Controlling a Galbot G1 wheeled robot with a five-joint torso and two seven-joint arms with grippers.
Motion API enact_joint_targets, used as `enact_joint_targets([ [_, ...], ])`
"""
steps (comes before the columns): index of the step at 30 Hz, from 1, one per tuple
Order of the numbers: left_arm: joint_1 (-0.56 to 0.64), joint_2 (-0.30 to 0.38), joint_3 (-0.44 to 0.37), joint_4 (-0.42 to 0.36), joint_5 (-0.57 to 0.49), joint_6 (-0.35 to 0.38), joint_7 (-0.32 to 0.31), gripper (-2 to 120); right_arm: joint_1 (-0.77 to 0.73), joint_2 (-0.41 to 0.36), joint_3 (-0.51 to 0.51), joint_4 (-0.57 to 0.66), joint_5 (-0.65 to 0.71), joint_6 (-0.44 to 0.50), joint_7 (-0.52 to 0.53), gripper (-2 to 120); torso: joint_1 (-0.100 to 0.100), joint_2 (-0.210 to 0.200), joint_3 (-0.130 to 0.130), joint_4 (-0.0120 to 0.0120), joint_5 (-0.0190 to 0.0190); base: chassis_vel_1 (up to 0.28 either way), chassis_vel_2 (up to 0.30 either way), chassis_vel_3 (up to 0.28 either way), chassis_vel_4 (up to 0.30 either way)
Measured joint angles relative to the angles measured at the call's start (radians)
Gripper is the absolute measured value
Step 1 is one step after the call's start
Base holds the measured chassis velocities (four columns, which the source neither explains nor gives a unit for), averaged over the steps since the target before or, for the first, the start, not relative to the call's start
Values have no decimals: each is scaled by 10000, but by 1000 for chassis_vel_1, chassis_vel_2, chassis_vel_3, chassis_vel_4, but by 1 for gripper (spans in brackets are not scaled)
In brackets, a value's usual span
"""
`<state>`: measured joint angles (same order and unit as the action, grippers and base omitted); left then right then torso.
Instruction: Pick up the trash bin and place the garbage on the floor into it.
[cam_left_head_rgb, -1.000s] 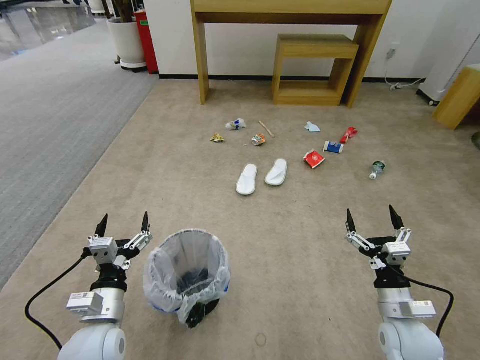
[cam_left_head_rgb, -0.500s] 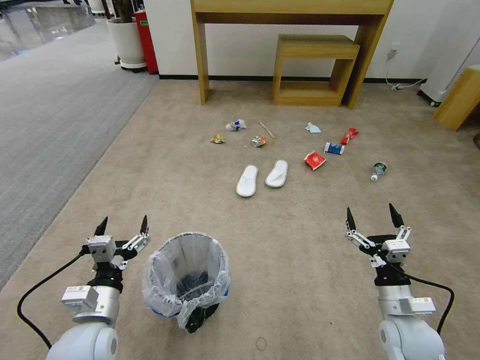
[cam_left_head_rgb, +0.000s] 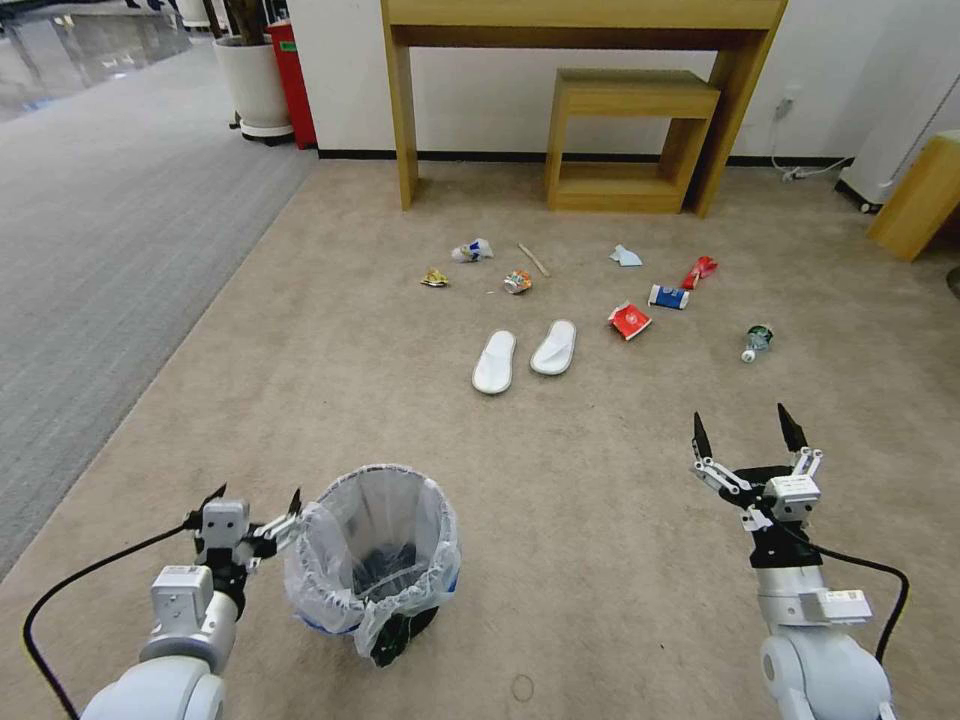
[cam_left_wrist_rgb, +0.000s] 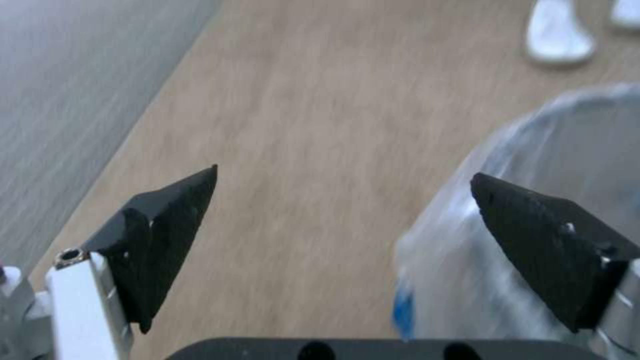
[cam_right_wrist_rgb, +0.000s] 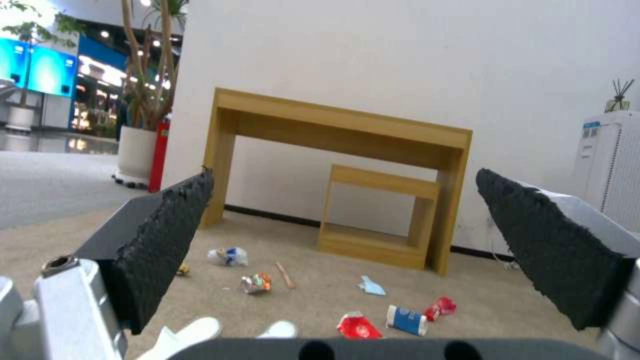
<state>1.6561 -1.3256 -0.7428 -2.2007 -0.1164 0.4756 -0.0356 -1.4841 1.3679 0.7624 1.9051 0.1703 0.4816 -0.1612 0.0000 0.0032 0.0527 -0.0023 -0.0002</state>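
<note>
The trash bin (cam_left_head_rgb: 372, 555), black with a translucent bag liner, stands on the beige floor (cam_left_head_rgb: 560, 480) close in front of me, left of centre. My left gripper (cam_left_head_rgb: 257, 495) is open and low beside the bin's left side, one fingertip at the liner's rim; the bin (cam_left_wrist_rgb: 573, 140) lies behind that finger in the left wrist view, gripper (cam_left_wrist_rgb: 345, 172). My right gripper (cam_left_head_rgb: 740, 418) hangs open over bare carpet at the right, also gripper (cam_right_wrist_rgb: 343, 172). Two white slippers lie farther ahead, as does the garbage: a red packet (cam_left_head_rgb: 628, 319), a paper cup (cam_left_head_rgb: 667, 296), a bottle (cam_left_head_rgb: 755, 341), a tissue (cam_left_head_rgb: 625, 256), a stick (cam_left_head_rgb: 533, 259).
A wooden console table (cam_left_head_rgb: 580, 20) with a low wooden shelf (cam_left_head_rgb: 630, 140) under it stands against the far wall. Grey ribbed carpet (cam_left_head_rgb: 100, 220) runs along the left. A white planter (cam_left_head_rgb: 255, 80) sits far left; another wooden piece (cam_left_head_rgb: 915, 195) stands at the right.
My left arm has dropped and drawn back, bringing its open gripper down beside the bin's rim. The right gripper has barely moved.
</note>
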Motion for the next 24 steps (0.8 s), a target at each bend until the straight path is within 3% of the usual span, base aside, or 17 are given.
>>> enact_joint_targets([
  [2,64,362,120,-80,-855,767,-431,100,-2,-15,0,-2,-5,0,0,100,0,0,0,0,0,0,0,0,0],
  [3,64,362,120,-80,-855,767,-431,100,-2,-15,0,-2,-5,0,0,100,0,0,0,0,0,0,0,0,0],
  [5,41,561,394,-132,-1896,1304,-819,100,-1,11,-18,-2,-37,0,0,100,0,0,0,0,2,0,0,0,0],
  [13,-494,378,854,-82,-3494,1548,-1067,100,-41,29,-35,-41,-122,49,-2,100,0,0,0,-1,2,0,0,0,0],
  [19,-722,497,850,7,-3641,1580,-1070,100,-31,0,-28,-96,-125,68,-4,100,0,0,0,-1,4,0,0,0,0],
  [24,-975,780,1154,695,-2985,1591,-1024,100,27,16,-90,-133,-193,54,-7,100,0,0,0,0,2,0,0,0,0],
])
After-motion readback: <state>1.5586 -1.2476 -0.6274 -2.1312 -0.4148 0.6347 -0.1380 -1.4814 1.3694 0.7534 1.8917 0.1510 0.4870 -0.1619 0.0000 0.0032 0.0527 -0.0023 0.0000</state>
